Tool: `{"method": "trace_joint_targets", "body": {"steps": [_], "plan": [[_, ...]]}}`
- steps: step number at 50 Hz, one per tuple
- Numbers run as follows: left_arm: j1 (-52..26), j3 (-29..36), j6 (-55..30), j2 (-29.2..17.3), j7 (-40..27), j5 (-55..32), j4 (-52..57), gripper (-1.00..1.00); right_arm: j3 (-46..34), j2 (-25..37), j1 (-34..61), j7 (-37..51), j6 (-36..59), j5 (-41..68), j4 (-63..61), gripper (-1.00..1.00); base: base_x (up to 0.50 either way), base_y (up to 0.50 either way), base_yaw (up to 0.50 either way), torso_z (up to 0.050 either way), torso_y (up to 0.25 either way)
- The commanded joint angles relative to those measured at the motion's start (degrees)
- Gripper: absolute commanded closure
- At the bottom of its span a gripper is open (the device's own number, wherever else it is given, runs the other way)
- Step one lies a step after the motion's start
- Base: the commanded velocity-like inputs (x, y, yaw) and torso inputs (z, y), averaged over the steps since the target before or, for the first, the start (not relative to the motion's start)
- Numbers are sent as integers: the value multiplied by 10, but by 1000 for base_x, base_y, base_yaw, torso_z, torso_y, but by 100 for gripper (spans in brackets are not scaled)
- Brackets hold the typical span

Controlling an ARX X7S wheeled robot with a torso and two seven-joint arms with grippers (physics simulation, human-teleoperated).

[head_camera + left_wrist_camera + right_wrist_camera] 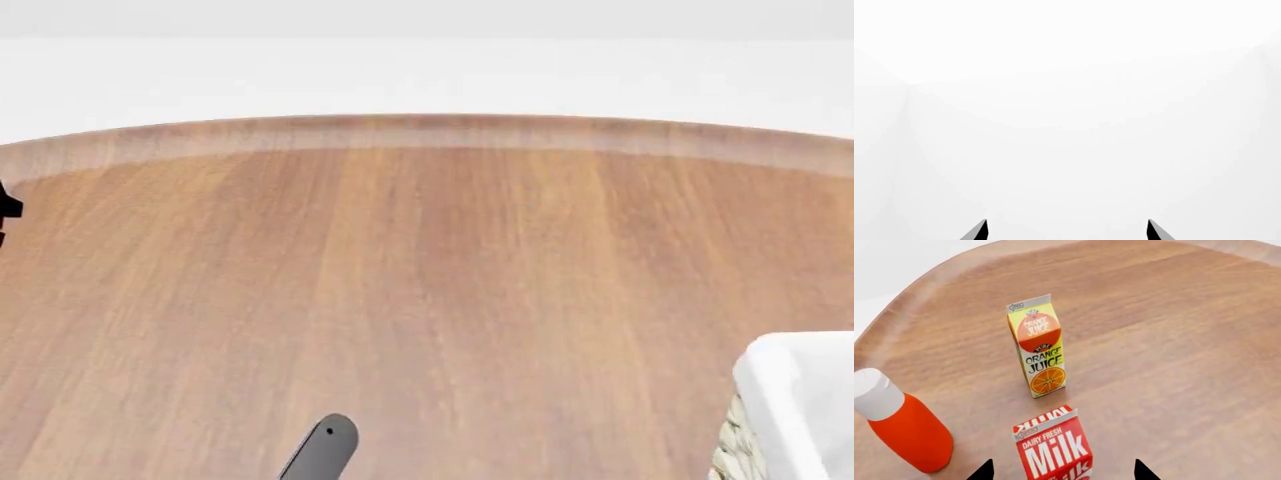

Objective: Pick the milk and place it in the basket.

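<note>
Our right gripper [1062,471] hangs over the table with its two dark fingertips [982,471] spread wide and nothing between them but air; the milk [1053,446] stands upright in the gap, its red gable top toward the wrist camera, and we cannot see either tip touching it, so we judge the carton framed but not yet held. Our left gripper [1066,231] shows only two dark tips parted against blank white, with nothing held.

Just beyond the milk stands the orange juice carton [1039,347], apart from it; to one side, near but not touching, is a red bottle with a white cap [899,427]; all three rest on the wooden table [1174,340]. In the head view the milk is out of sight; only a corner of the basket [801,400], white cloth over wicker, shows at the near right edge of the table, and a dark rounded arm part [320,448] pokes in at the near edge.

We judge the milk light and fairly stiff, though its card walls would dent under a hard squeeze; the printed faces look smooth and may slip; the sloping gable gives poor purchase; so we would close on two opposite flat sides of the body, below the gable, firmly but not crushingly, keeping clear of the bottle.
</note>
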Motion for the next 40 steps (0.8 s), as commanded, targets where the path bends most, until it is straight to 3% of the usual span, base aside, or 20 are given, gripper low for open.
{"method": "trace_joint_targets", "body": {"steps": [1, 31, 40], "plan": [[0, 1, 4, -3, -2, -1, -2, -100, -11, -9, 3, 2, -8, -11, 11, -100, 0, 0, 0, 0, 0], [-1, 3, 6, -8, -8, -8, -2, -100, -18, -7, 6, 8, -12, -12, 12, -100, 0, 0, 0, 0, 0], [3, 3, 11, -10, -9, -8, -5, -100, -46, -21, 26, -31, -24, -22, 60, -100, 0, 0, 0, 0, 0]]}}
